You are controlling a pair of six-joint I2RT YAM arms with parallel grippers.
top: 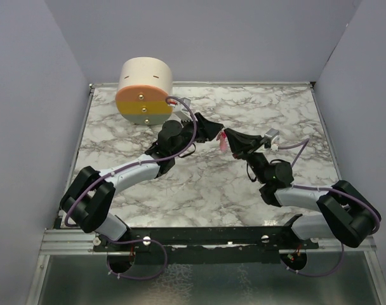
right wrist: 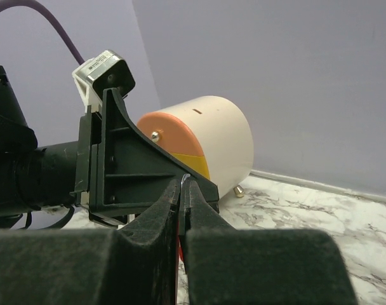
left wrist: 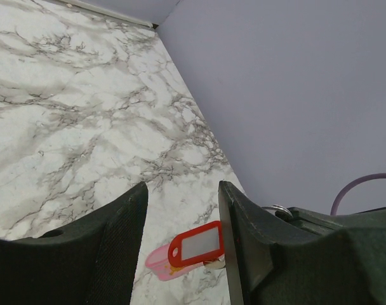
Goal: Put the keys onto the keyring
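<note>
Nearest, in the right wrist view: right gripper (right wrist: 182,185) is clenched, pads pressed to a bare seam. A thin metal arc shows at the top of the seam and a sliver of red lower down. I read this as a grip on the keyring (left wrist: 156,264), a thin metal ring carrying a slim bright-pink strip. Left gripper (left wrist: 180,197) is released, jaws well apart, nothing between the pads. Through that gap I see the key (left wrist: 196,243), a small red flat tag with a white window and a hole at one end. It overlaps the pink strip, and both stick out beside the right gripper, over the white marble-pattern table (left wrist: 85,114). I cannot tell whether the tag is threaded on the ring or merely pinched along with it. Judged step: hand-to-hand threading, mid-task. The next move calls for the left jaws to close on the red tag alone and steer its hole onto the ring without dragging the strip. The left wrist view gives the tag face-on; the right wrist view gives it only edge-on. The overhead view shows both grippers meeting tip to tip near table centre. Farthest back, a cream cylinder with an orange-and-yellow face (top: 144,91) lies on its side near the rear wall.
</note>
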